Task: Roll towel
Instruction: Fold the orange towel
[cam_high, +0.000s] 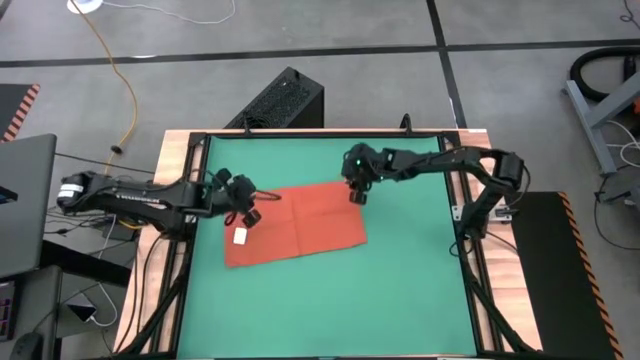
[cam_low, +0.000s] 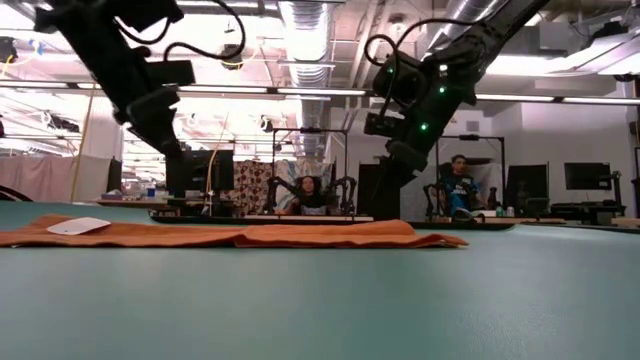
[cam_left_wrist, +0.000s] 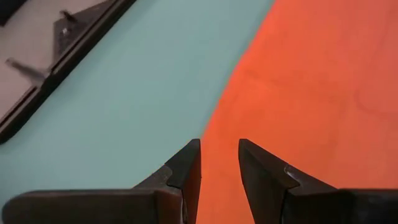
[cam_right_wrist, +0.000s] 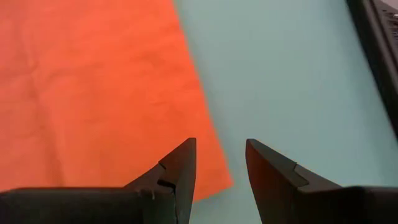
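The towel (cam_high: 297, 224) lies flat on the counter (cam_high: 400, 290). Left tool (cam_high: 247, 214) and right tool (cam_high: 357, 194) hover released above opposite edges; both should pinch one edge evenly to start a tight roll.

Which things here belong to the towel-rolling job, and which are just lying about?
Part of the job:
- towel, lying flat on the green mat
- left pincer, open over the towel's edge
- right pincer, open over the opposite edge

Just lying about:
- black box beyond the table
- yellow cable on the floor
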